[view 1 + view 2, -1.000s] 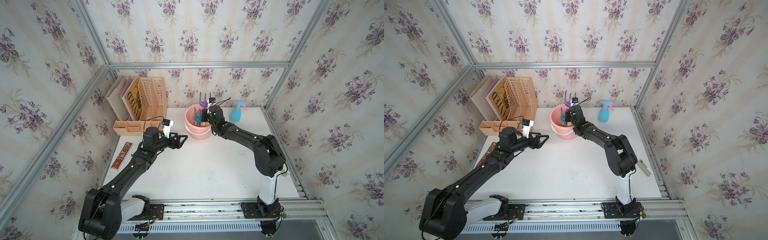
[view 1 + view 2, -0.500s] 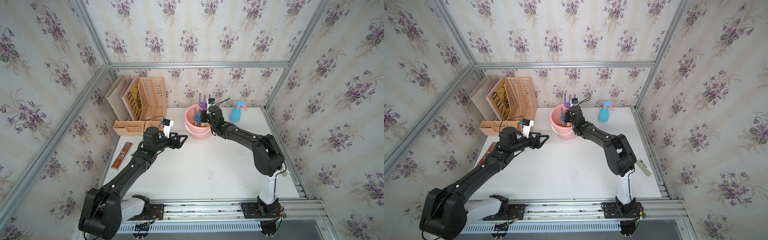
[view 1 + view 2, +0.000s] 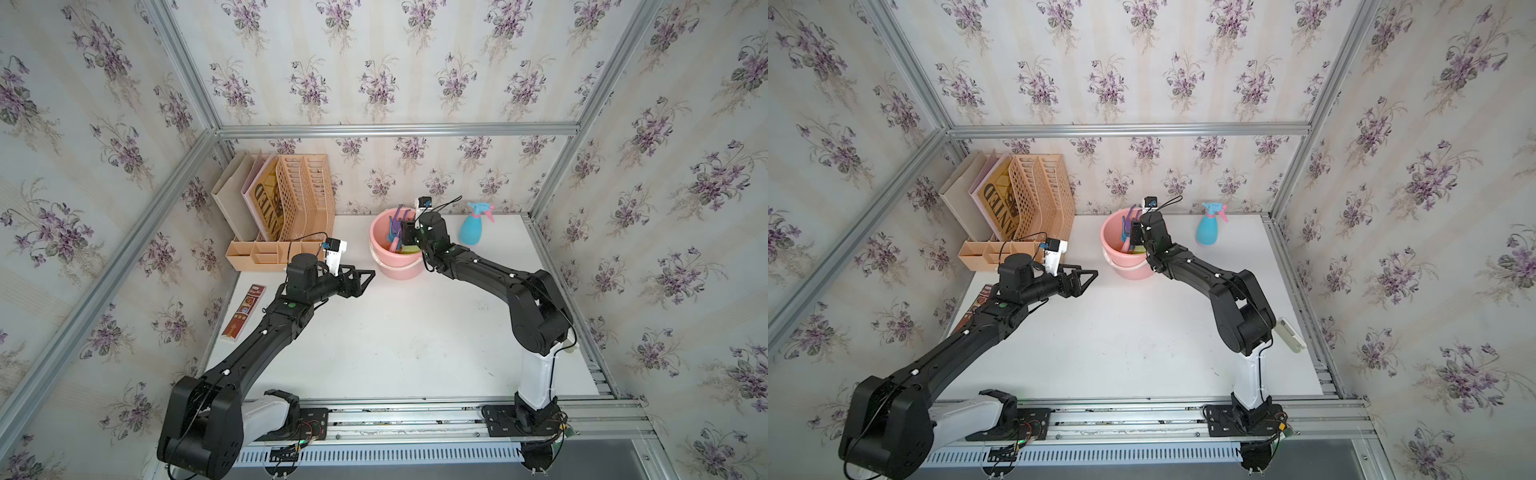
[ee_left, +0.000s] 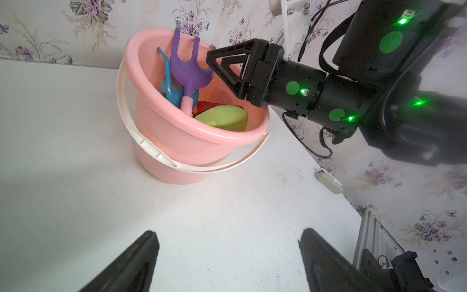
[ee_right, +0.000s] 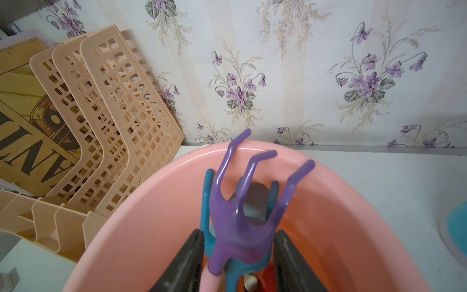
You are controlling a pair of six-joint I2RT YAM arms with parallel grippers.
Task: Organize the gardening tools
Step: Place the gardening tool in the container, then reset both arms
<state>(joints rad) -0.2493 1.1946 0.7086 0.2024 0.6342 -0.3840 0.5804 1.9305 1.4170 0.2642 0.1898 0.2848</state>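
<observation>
A pink bucket (image 3: pixel 397 266) stands at the back of the table. Inside it the gardening tools stand or lie: a purple fork with a pink handle (image 4: pixel 188 70), a blue fork (image 4: pixel 171 93), a green shovel blade (image 4: pixel 222 117) and a red one (image 4: pixel 204 106). My right gripper (image 5: pixel 238 232) hangs over the bucket's mouth, open, its fingers on either side of the purple fork's head (image 5: pixel 240 227) without pinching it. My left gripper (image 3: pixel 368 276) is open and empty over the table left of the bucket. A blue spray bottle (image 3: pixel 471 230) stands to the right of the bucket.
A beige file rack with folders (image 3: pixel 305 195) leans in the back left corner, with a wooden organizer (image 3: pixel 266 255) in front of it. A flat brown box (image 3: pixel 243 311) lies at the left edge. A small white block (image 3: pixel 1291 334) sits at the right edge.
My right gripper's jaws have spread apart and let go of the purple fork, which has sunk lower into the bucket. The left arm has not moved.
</observation>
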